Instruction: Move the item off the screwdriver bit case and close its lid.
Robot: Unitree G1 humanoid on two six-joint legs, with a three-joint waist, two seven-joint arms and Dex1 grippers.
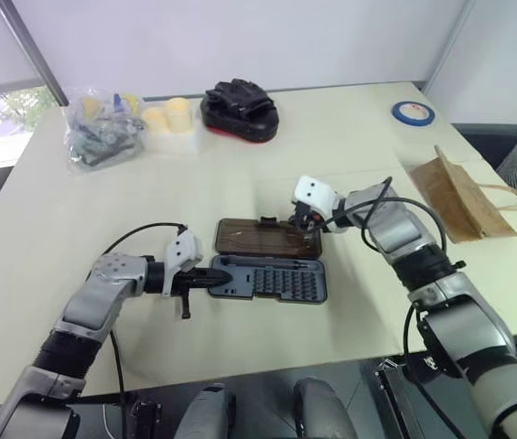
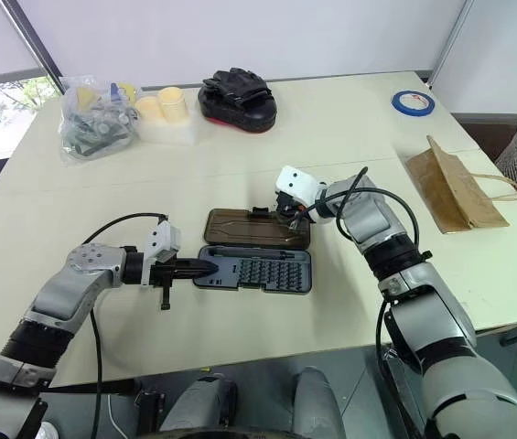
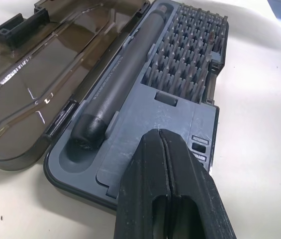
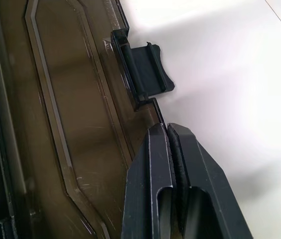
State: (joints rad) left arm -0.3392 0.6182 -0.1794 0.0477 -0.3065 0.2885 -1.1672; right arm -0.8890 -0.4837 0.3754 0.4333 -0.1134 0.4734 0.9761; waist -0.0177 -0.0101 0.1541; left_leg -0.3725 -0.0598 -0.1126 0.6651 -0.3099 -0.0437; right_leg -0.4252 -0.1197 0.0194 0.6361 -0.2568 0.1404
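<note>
Nearest me is the screwdriver bit case point(image 1: 270, 279), open near the table's point(image 1: 240, 347) front edge, rows of bits showing and a dark driver handle point(image 3: 118, 82) lying in its tray.

At its left end I see my left gripper point(image 1: 205, 283). Its 2 fingers are pressed together with nothing between them, tips over the tray's left end; I can't tell if they touch the plastic.

The lid point(image 1: 267, 238) lies flat on the table just behind the tray, hinged back, smoky brown, its black latch tab point(image 4: 147, 69) on the far edge.

My right gripper point(image 4: 167, 132) comes in from the right at the lid's far edge, beside the latch tab. Fingers are closed tight, empty, tips at the lid's rim.

Further right, the item point(image 1: 459, 197) lies flat on the table, well apart from the case, twine handles pointing right.

Far side, left to right: a clear bag of small parts point(image 1: 102, 128), yellow cups point(image 1: 168, 116), a black-and-red object point(image 1: 240, 110), 1 blue tape roll point(image 1: 413, 112).
</note>
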